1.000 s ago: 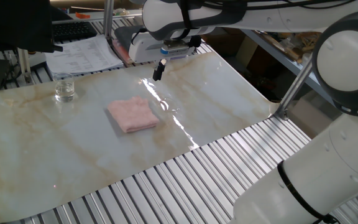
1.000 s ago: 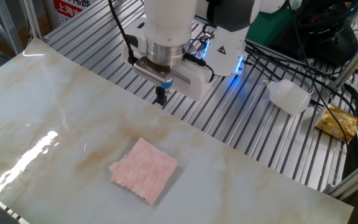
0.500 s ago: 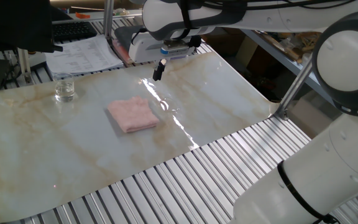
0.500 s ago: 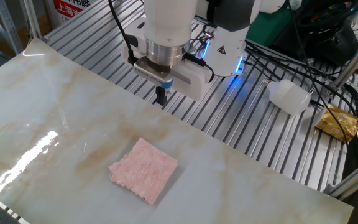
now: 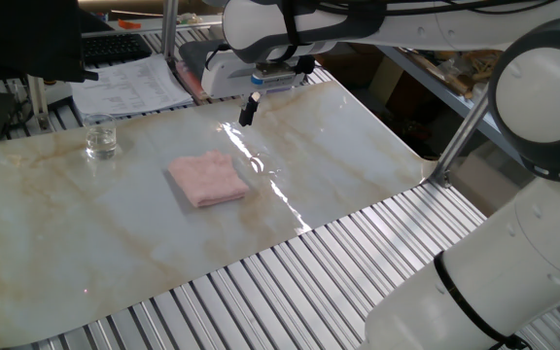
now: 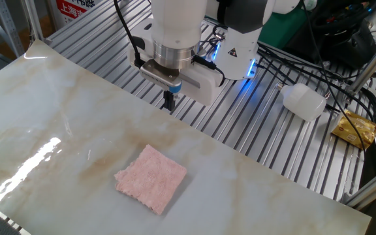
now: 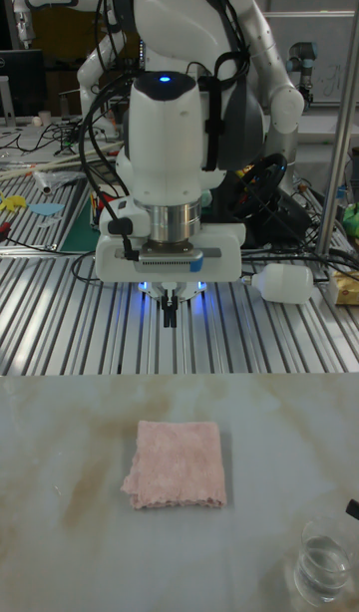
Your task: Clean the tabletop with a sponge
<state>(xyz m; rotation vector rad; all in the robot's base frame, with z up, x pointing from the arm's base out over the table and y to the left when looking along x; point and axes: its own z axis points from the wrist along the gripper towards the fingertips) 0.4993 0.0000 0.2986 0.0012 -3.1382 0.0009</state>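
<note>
The pale pink sponge (image 5: 207, 179) (image 6: 151, 178) (image 7: 177, 463) lies flat on the cream marble-look tabletop (image 5: 86, 233) (image 6: 57, 130) (image 7: 60, 532), with nothing touching it. My gripper (image 5: 248, 110) (image 6: 169, 102) (image 7: 172, 318) hangs shut and empty in the air near the tabletop's edge, over the metal slats on the robot's side. It is well apart from the sponge and above it.
A clear glass (image 5: 100, 137) (image 7: 323, 562) stands on the tabletop near a corner. Ribbed metal slats (image 5: 358, 262) (image 6: 253, 137) surround the sheet. A white plastic bottle (image 6: 303, 101) (image 7: 284, 284) and a yellow packet (image 6: 356, 128) lie on the slats. Papers (image 5: 129, 83) sit beyond the sheet.
</note>
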